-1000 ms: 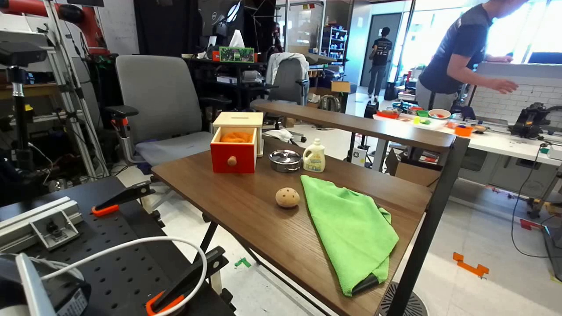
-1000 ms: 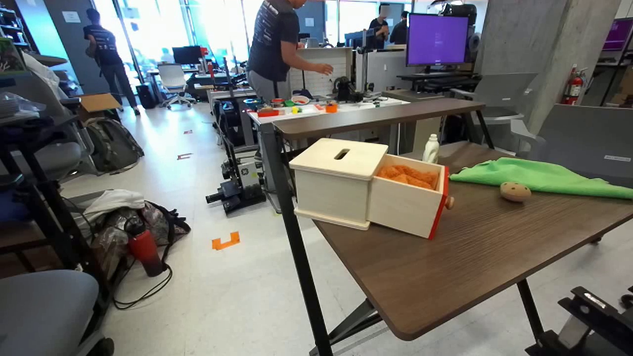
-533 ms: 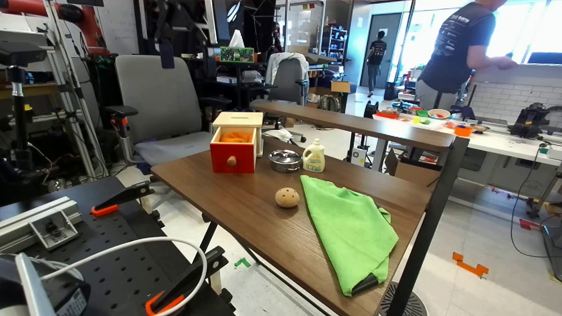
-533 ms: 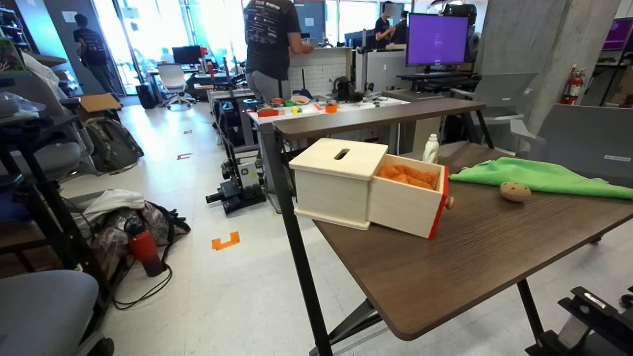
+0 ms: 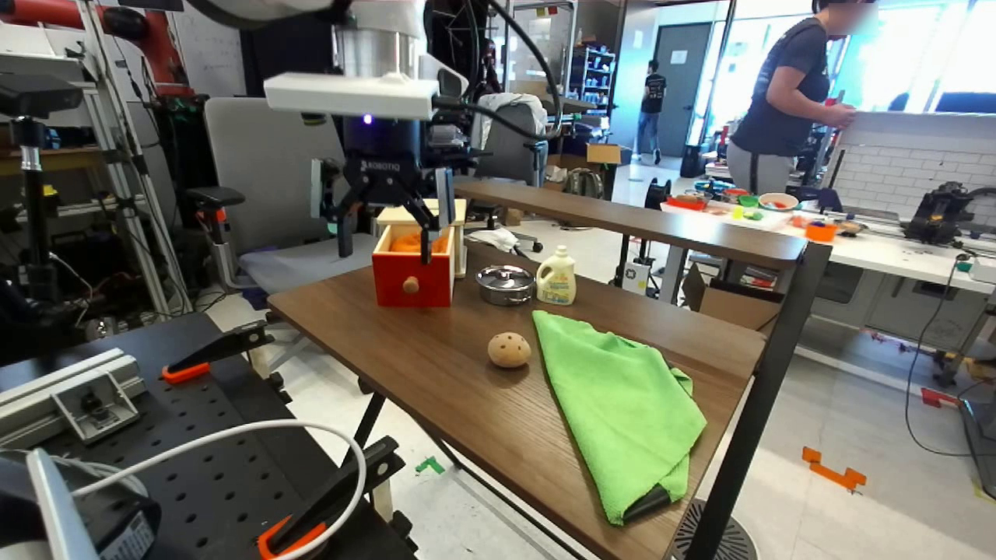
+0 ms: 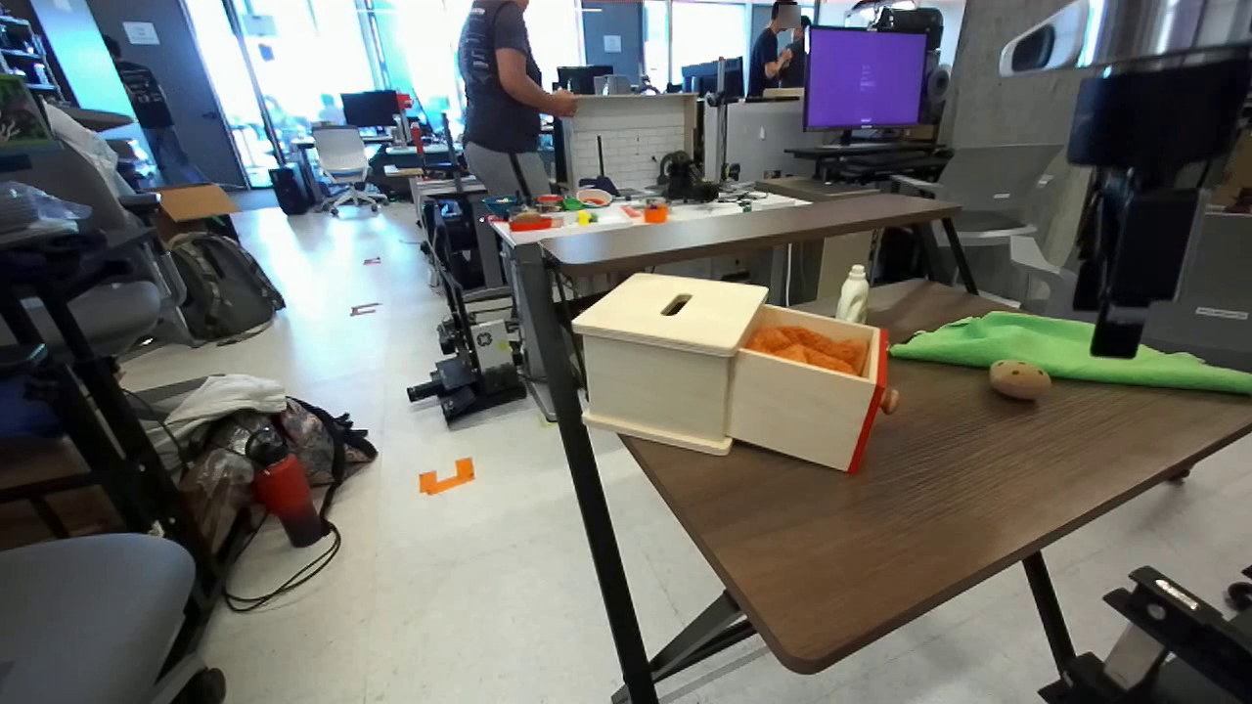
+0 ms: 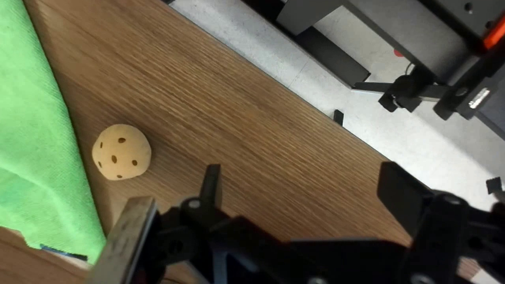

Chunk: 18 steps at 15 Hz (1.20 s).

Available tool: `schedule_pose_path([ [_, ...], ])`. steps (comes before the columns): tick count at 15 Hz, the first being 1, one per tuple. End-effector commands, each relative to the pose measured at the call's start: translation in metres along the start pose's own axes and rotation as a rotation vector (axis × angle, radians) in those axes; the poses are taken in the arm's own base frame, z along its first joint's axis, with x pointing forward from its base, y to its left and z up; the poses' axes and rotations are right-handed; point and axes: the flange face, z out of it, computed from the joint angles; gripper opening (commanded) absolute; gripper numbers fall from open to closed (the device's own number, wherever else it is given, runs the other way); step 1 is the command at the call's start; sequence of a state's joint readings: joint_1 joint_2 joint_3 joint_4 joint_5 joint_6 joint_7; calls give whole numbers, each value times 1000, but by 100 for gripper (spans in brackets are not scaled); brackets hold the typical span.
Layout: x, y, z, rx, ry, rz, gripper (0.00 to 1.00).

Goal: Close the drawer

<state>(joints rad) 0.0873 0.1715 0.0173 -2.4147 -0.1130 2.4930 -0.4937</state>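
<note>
1. Two jaws, spread wide: in an exterior view the gripper [image 5: 385,250] has come down in front of the pulled-out drawer [image 5: 428,280], which stands at the far end edge of the counter [image 5: 498,404]; a closing push seems near, though not begun.
2. In an exterior view, the gripper, absent half a second earlier, hangs well apart from the knob [image 6: 889,400]; drawer unmoved.
3. Wrist view: ball [image 7: 121,153] and cloth [image 7: 37,146] at left, the counter's long edge running diagonally; drawer not seen.
</note>
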Motion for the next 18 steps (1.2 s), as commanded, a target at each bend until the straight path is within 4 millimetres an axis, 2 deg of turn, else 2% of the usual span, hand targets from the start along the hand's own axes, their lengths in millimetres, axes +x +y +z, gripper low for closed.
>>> schedule_pose_path([
  [1, 26, 6, 47, -26, -15, -84, 100],
  [4, 42, 9, 79, -51, -47, -134, 100],
  [7, 60, 12, 96, -62, -58, -155, 100],
  [11, 91, 10, 102, -22, 7, -94, 100],
  [14, 113, 0, 105, 8, 51, -59, 100],
  [18, 137, -6, 106, 22, 102, -27, 100],
])
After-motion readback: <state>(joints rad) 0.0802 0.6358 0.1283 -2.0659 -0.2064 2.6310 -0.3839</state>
